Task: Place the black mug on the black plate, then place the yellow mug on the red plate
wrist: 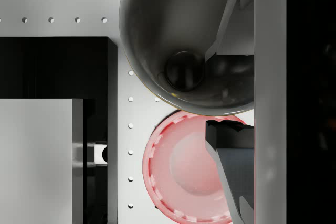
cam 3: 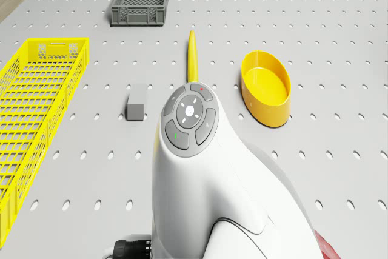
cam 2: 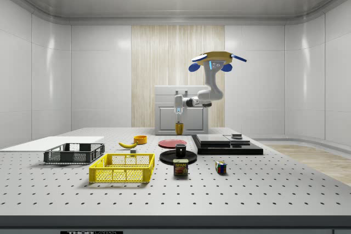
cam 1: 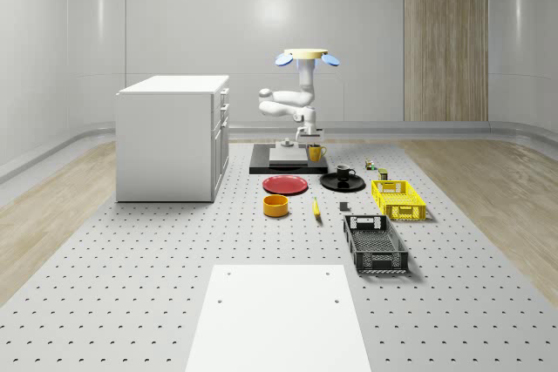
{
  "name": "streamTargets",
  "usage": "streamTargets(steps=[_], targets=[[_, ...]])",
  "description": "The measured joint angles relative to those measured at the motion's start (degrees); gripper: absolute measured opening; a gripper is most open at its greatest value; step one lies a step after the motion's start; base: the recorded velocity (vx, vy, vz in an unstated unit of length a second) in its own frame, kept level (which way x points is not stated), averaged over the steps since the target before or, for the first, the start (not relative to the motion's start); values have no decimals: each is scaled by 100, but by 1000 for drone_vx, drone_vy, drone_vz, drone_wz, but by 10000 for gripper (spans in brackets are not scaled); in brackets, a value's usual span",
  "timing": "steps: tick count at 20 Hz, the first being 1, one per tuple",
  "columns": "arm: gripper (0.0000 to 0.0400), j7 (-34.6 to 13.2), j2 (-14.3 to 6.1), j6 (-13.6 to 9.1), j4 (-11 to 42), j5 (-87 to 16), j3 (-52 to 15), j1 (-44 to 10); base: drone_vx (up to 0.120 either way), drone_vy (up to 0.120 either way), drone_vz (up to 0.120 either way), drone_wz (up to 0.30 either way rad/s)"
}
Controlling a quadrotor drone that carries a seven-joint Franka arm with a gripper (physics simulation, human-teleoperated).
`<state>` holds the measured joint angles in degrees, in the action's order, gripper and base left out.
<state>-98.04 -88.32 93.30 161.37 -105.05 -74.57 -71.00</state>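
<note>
The drone [cam 1: 305,56] hovers over the black platform [cam 1: 283,158] at the back of the table. Its arm reaches down, and the gripper [cam 1: 312,140] is shut on the yellow mug [cam 1: 316,152], which hangs upright above the table. From the side the yellow mug [cam 2: 179,129] hangs under the gripper [cam 2: 179,118], higher than the red plate [cam 2: 172,143]. In the wrist view the mug [wrist: 178,40] looks dark inside, one finger [wrist: 231,166] overlaps the red plate [wrist: 178,166], and the plate lies partly under the mug. The black mug [cam 1: 344,172] stands on the black plate [cam 1: 331,185].
A white cabinet [cam 1: 174,137] stands at the whole-scene view's left. In front of the red plate [cam 1: 285,185] lie a yellow bowl [cam 1: 275,206] and a banana [cam 1: 316,207]. A yellow crate [cam 1: 398,199] and a grey crate [cam 1: 375,243] sit to the right. A can [cam 2: 180,167] and cube [cam 2: 220,167] are nearby.
</note>
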Motion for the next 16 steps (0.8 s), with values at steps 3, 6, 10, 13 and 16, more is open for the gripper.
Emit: streamTargets(steps=[3, 6, 10, 13, 16], targets=[[110, -1, -4, 3, 0, 1, 0, -1, 120, -120, 0, 0], [110, -2, -7, 7, 0, 3, -1, -2, 53, -120, 0, 0], [110, -3, -12, 11, -1, 5, -1, -3, 0, -120, 0, 0], [110, -3, -15, 14, -1, 6, -1, -4, 40, -120, 0, 0], [110, -4, -18, 16, -1, 7, -2, -5, 67, -120, 0, 0]])
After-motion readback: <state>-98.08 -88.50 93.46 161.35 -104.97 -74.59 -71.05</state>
